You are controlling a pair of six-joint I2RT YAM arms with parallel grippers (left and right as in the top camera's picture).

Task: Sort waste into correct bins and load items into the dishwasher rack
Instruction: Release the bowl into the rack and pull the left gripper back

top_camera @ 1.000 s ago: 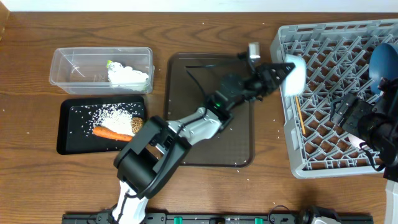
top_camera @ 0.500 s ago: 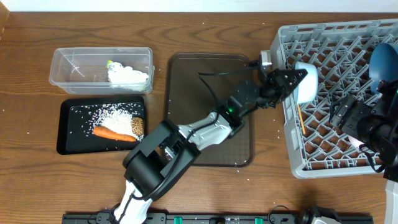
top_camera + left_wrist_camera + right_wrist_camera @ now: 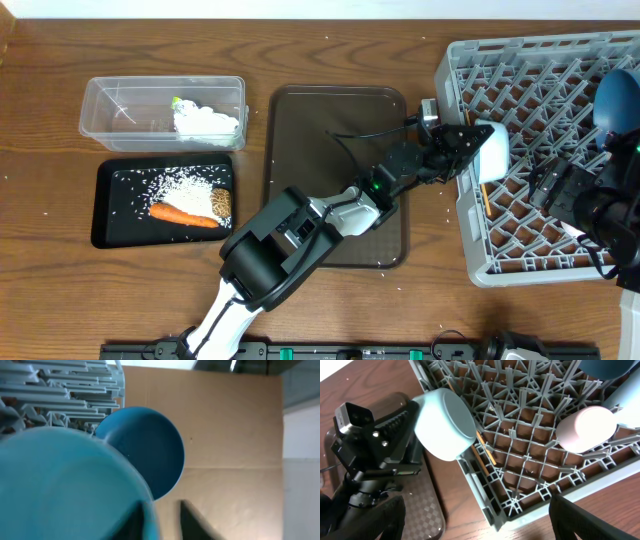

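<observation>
Plastic, clear and rectangular, the tub (image 3: pixel 100 98) lies far to the left of the left tool (image 3: pixel 466 142), well ahead of the base of its arm. It holds the crumpled white napkin (image 3: pixel 208 122) and green-yellow wrapper (image 3: pixel 177 102). Just beside the tub, equally far to the left of that tool, the shallow black rectangular tray (image 3: pixel 105 228) holds the white rice grains (image 3: pixel 190 182), orange carrot piece (image 3: pixel 180 212) and brown food lump (image 3: pixel 222 203). The dark-brown serving tray (image 3: pixel 290 130) lies under the left arm's reach.

The left tool is letting go of the light-blue cup (image 3: pixel 494 150), which juts out past its fingertips. The cup is tipped on its side. Its long axis runs on in line with the tool and crosses the left wall of the large grey plastic lattice dishwasher rack (image 3: pixel 540 60); whether it touches the rim cannot be told. Open cells lie ahead of and below the tool, and the coming move looks like a release of the cup and a drawing back. The pair of thin wooden chopsticks (image 3: pixel 483 190) lies in the rack just below the cup and could be nudged.

Deeper in the rack, the right tool (image 3: pixel 556 192) hangs with fingers spread wide and nothing between them. The small pink-lined cup (image 3: pixel 585 427) sits just ahead of it, and the big dark-blue round plate (image 3: pixel 617 100) stands beyond.
</observation>
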